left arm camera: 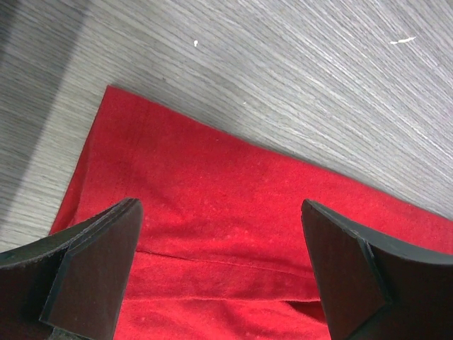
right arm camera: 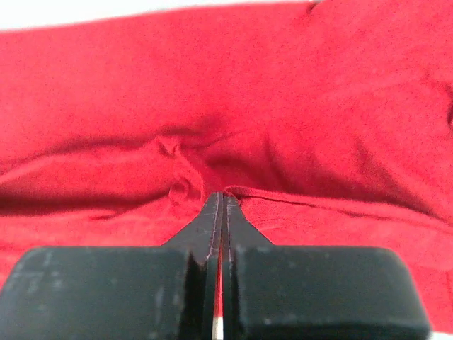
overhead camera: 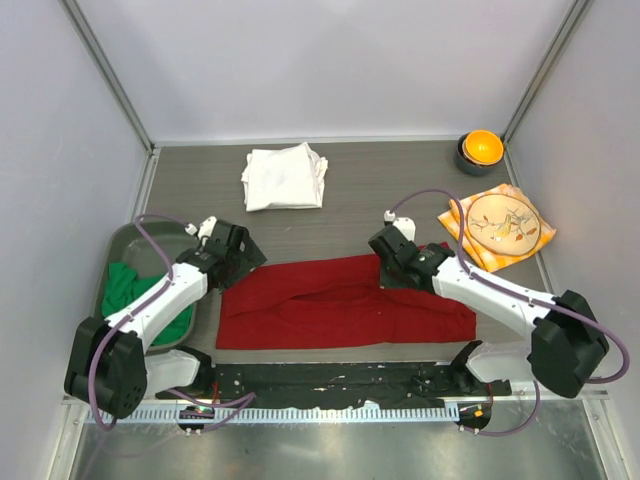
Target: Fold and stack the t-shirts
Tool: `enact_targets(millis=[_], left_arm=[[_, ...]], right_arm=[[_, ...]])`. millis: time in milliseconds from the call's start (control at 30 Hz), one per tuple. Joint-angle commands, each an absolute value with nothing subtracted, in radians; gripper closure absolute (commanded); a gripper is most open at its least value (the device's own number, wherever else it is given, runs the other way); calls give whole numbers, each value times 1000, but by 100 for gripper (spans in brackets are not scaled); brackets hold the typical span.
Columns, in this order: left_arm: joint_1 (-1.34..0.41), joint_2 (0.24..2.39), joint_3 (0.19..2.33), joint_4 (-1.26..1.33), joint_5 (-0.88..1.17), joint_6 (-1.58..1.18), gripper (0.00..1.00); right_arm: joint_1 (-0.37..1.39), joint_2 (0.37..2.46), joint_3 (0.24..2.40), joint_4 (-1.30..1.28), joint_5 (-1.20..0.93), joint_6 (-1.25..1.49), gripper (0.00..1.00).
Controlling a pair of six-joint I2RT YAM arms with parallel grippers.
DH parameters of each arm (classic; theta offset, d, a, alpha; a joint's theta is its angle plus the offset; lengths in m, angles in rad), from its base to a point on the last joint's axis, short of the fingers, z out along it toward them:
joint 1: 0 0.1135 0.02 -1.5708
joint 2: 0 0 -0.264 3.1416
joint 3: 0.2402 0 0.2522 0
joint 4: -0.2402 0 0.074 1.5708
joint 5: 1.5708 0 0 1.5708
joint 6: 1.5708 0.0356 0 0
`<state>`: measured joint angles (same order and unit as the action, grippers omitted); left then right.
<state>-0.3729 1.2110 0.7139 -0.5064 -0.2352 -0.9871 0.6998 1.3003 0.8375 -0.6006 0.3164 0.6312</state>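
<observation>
Fingers [right arm camera: 202,241] pinching on the right, spreading on the left, over the red t-shirt [overhead camera: 340,305]

Right gripper [right arm camera: 220,202] is pressing its two fingers flat together. A thin sliver of red is showing between them and a small pucker of cloth is bunching at the tips, so it is gripping the shirt, by my reading. Left gripper [left arm camera: 219,273] is holding its fingers [left arm camera: 92,276] wide apart over the far left corner of the same shirt, with nothing between them; whether they are touching the cloth I cannot tell.

Outward from there, the red t-shirt is lying as a long band across the middle of the table [overhead camera: 400,190], its long axis running left to right. Each arm is working its own part of the shirt, the left at the corner of the far edge, the right at an inner fold a little past the middle.

Open tabletop is lying beyond that edge, up to the folded white t-shirt [overhead camera: 285,178] well apart at the far side. Room is looking tighter on the near side, where the arm bases are sitting close to the hem. The green t-shirt [overhead camera: 125,290] is waiting in the grey tray [overhead camera: 125,240] at the left, and the orange patterned cloth [overhead camera: 497,225] is lying to the right, clear of the shirt
</observation>
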Motion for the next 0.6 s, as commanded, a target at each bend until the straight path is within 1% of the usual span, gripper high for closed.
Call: enact_targets(millis=[0,267,367,433,467,500,567], left_arm=[[-376,1166,687,-471,-227,-997,0],[-376,1137,664,-462,-221,-1006,0],[-376,1137,660,-460,-221,-1009,0],[-376,1135,660,-460,-221,-1009,0],[-376,1135,658,-460,-224,-1008,0],[-376,1134,658,-460,-224,-1008,0],[-376,1135,658,-463,-225,-1008,0]], right_arm=[[797,1212,842,-715,380,722,99],[939,1100,776,-853,437,857,99],[971,1071,732,-864,404,899,99],[995,1074,715,-871,405,926,79],[1002,1077,706,-888,414,936,63],[1008,1077,706,-891,429,942,40],[1012,1065,724,-911,448,957,20]])
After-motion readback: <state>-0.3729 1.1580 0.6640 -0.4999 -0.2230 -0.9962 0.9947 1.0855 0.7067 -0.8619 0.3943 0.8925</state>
